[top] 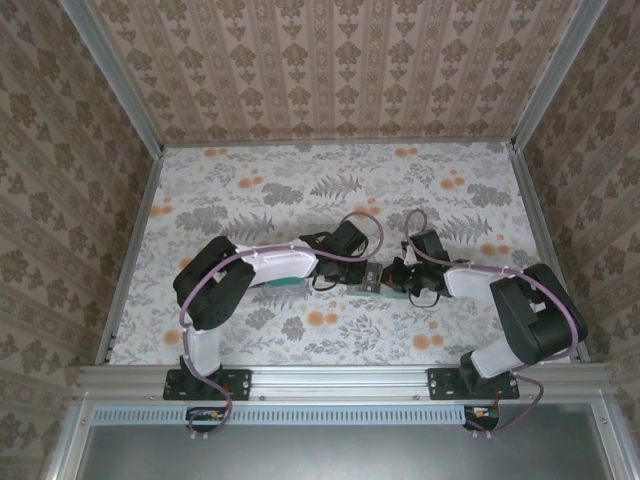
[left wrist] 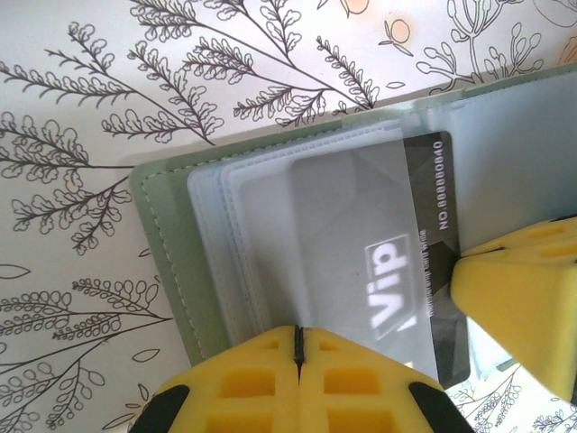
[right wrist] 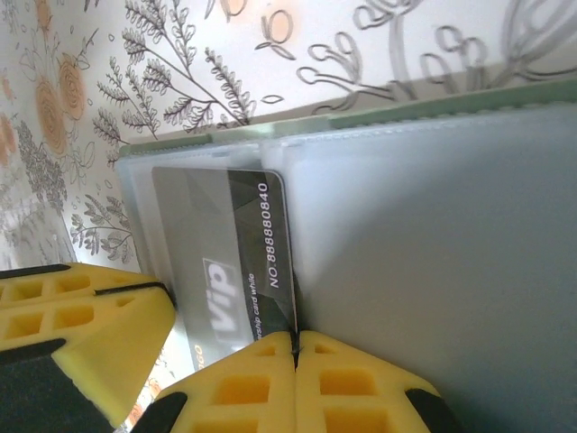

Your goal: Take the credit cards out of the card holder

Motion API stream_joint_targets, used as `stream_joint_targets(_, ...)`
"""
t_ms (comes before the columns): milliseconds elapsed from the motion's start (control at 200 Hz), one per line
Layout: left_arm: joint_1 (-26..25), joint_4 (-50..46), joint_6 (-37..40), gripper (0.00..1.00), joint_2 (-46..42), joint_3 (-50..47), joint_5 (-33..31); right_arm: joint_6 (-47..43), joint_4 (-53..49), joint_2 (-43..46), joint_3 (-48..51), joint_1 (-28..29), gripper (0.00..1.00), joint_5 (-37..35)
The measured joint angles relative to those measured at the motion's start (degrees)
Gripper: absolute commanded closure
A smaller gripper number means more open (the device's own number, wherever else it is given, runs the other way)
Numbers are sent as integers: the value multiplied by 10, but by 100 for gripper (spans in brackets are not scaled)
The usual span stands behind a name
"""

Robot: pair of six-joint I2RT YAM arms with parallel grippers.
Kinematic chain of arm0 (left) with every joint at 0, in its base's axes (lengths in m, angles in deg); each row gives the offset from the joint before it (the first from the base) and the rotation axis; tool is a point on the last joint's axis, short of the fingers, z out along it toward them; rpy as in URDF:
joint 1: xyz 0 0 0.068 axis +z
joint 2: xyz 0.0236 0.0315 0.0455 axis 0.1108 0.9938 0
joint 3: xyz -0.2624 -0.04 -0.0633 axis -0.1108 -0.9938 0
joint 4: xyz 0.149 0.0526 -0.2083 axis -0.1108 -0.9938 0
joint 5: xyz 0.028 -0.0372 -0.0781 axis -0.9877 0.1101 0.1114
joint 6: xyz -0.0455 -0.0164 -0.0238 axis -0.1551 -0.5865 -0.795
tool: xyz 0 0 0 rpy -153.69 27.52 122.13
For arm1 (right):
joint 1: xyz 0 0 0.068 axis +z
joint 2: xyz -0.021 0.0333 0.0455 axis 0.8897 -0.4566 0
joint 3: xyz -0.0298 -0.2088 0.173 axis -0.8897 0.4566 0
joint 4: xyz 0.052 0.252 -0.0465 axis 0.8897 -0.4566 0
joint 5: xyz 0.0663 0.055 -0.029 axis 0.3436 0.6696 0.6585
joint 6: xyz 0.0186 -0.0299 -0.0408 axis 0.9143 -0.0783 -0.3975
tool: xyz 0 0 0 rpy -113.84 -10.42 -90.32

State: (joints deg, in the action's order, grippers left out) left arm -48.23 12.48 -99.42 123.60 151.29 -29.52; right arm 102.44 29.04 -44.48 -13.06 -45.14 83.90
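Note:
The card holder [left wrist: 171, 244] lies open on the flowered table, with a sage-green cover and frosted clear sleeves. From above it is a small grey patch [top: 368, 284] between the two arms. A dark grey credit card [left wrist: 433, 180] marked "Vip" sticks partly out of one sleeve. My left gripper [left wrist: 297, 338] is shut on the near edge of the holder's sleeves. My right gripper [right wrist: 295, 343] is shut on the protruding edge of that card [right wrist: 243, 216]. In the top view, both grippers meet over the holder, left [top: 358, 270] and right [top: 395, 277].
A flat teal-green piece [top: 290, 286] lies on the table under my left forearm. Metal rails [top: 130, 250] and patterned walls close in the table on three sides. Free room lies toward the far edge.

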Motion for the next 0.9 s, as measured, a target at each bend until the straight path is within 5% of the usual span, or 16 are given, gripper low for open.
stream_joint_targets(335, 3, 8, -2, 100, 1, -1, 6, -1, 6, 57, 46, -45, 100, 15)
stream_joint_targets(895, 2, 8, -2, 99, -3, -1, 14, -30, -135, 312, 60, -78, 100, -1)
